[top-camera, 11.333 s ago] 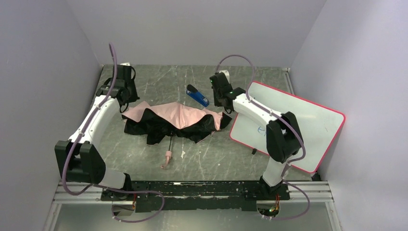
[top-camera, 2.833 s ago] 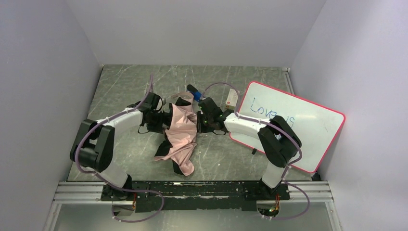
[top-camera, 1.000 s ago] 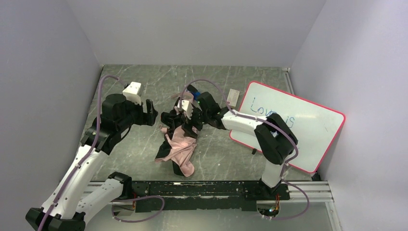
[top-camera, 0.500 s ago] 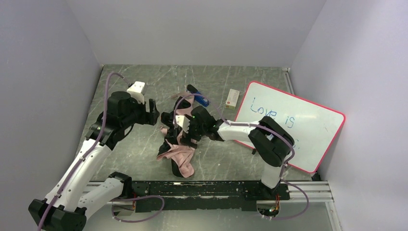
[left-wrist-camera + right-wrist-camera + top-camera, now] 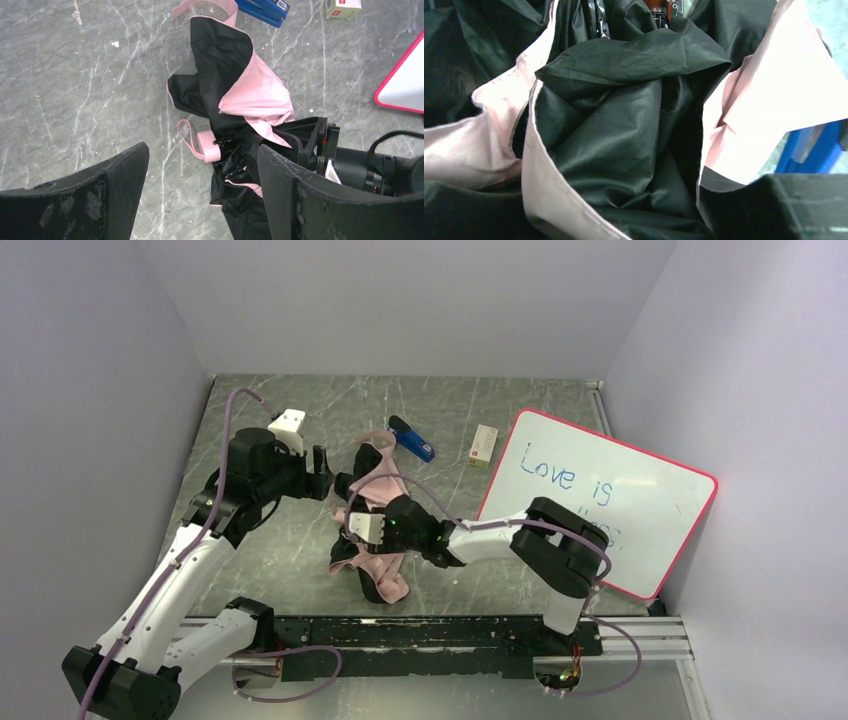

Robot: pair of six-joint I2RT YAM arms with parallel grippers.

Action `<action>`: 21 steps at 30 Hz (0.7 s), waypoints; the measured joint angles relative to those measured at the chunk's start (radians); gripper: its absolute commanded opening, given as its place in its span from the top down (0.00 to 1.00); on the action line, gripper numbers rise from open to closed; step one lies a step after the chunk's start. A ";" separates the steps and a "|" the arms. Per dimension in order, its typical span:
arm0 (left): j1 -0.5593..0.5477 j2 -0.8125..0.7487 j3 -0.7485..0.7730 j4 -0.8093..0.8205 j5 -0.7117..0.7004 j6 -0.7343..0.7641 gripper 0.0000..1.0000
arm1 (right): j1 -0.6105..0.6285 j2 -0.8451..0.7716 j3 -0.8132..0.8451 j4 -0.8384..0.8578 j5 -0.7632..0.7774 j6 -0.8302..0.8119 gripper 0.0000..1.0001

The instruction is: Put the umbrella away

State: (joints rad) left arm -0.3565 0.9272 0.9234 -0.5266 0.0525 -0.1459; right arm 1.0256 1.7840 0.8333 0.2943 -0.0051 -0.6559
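Two grippers | left gripper [image 5: 202, 150] spread, above umbrella [image 5: 250, 95] | right gripper [image 5: 355, 530] in its fabric, closure unclear

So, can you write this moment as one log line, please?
umbrella: crumpled, not yet wrapped | left gripper: open, over umbrella | right gripper: in fabric, grip unclear

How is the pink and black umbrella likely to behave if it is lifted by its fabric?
The umbrella would probably be floppy: its fabric lies in loose, crumpled folds. The cloth looks smooth, so it may slip in a grip. The handle looks solid, so that end would likely hang down.
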 measured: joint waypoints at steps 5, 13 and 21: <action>0.000 0.011 0.000 0.004 0.008 -0.001 0.17 | 0.069 0.000 -0.070 0.119 0.156 -0.051 0.42; 0.000 0.015 0.000 0.014 0.016 -0.027 0.13 | 0.141 -0.100 -0.175 0.178 0.349 -0.060 0.19; 0.000 -0.007 0.072 0.012 -0.055 -0.072 0.11 | 0.145 -0.367 -0.177 0.059 0.356 0.071 0.11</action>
State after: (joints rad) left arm -0.3565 0.9203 0.9951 -0.5144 -0.0029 -0.2180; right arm 1.1709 1.4174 0.6563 0.3534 0.3508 -0.5846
